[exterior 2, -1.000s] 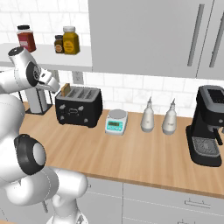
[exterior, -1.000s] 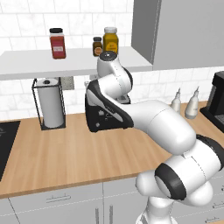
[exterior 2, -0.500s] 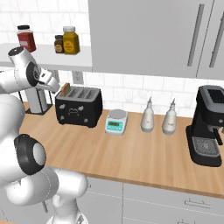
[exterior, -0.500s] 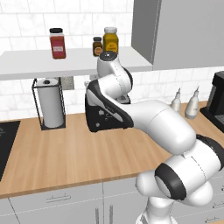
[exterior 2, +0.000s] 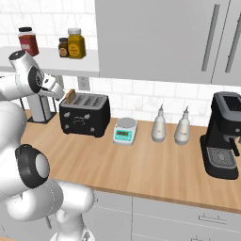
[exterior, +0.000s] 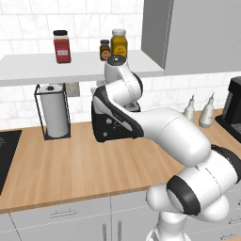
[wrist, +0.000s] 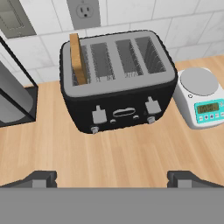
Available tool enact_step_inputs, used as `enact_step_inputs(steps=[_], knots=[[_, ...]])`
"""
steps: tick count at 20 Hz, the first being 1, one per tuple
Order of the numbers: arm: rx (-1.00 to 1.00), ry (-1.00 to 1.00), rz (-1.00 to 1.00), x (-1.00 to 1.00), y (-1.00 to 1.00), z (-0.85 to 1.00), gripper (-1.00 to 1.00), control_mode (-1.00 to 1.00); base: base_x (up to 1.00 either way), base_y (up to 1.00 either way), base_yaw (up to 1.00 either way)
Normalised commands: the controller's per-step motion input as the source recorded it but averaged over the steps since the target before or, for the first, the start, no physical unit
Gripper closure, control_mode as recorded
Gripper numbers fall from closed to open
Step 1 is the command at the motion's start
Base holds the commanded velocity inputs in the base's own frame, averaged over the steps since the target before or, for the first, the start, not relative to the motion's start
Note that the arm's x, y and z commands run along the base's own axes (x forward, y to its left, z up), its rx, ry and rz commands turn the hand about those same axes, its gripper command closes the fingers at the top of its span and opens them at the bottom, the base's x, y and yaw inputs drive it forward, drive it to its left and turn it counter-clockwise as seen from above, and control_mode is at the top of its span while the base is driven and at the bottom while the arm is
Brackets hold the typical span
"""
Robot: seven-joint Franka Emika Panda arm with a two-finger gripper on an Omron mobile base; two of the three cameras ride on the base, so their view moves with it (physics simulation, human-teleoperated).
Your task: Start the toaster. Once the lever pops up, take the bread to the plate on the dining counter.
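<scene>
While upright—bread (wrist: 78, 59) in toaster (wrist: 118, 83).

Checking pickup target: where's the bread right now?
In the hand view the bread stands upright in the leftmost slot of the toaster, on the side toward the paper towel holder, away from the scale.

Base cams flank arm; hand cam above toaster (wrist: 118, 83).
</scene>
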Motion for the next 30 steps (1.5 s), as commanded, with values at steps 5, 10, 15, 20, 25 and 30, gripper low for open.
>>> enact_step_inputs(steps=[5,10,15,20,25,30], knots=[[0.00,0.00,0.00,0.00,0.00,0.00,-1.00,-1.00,0.00,0.00,0.00],[0.00,0.00,0.00,0.00,0.00,0.00,-1.00,-1.00,0.00,0.00,0.00],[0.00,0.00,0.00,0.00,0.00,0.00,-1.00,-1.00,0.00,0.00,0.00],[0.00,0.00,0.00,-0.04,0.02,-0.05,-1.00,-1.00,0.00,0.00,0.00],[-0.08,0.00,0.00,0.01,0.14,-0.35,-1.00,-1.00,0.00,0.00,0.00],[-0.09,0.00,0.00,0.35,0.07,-0.43,-1.00,-1.00,0.00,0.00,0.00]])
